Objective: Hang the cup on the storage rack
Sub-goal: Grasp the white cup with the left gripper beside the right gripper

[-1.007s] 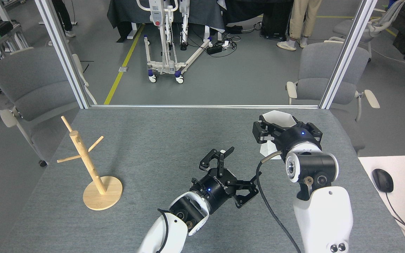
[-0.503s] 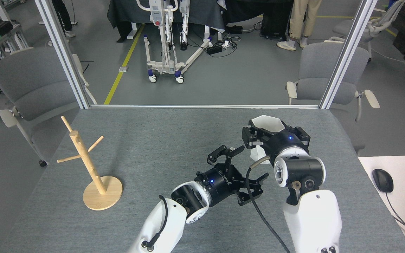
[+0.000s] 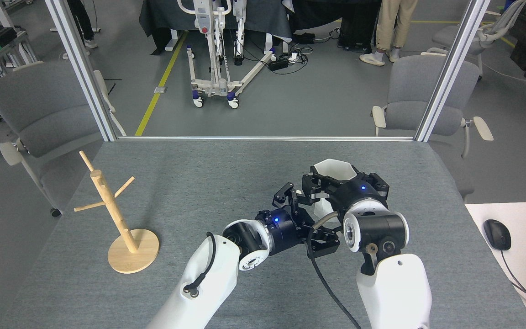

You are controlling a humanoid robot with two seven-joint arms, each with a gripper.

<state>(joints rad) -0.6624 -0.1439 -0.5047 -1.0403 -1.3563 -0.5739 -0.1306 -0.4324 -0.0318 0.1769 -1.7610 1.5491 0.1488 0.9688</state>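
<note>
Leftmost, the storage rack (image 3: pixel 118 214) stands where it did a second ago, near the left edge of the grey table (image 3: pixel 199 173), its pegs bare. Toward the middle, the left gripper (image 3: pixel 302 212) has reached rightward, its fingers spread open, and now sits just beside the cup (image 3: pixel 333 171). Further right, the right gripper (image 3: pixel 341 188) has carried the cup leftward from near the table's far right; it stays clamped around the cup's body, rim upward, off the table. Both grippers have drawn together, which I judge to be a handover: the cup looks set to pass to the left gripper, the one nearer the rack, which is still well apart
</note>
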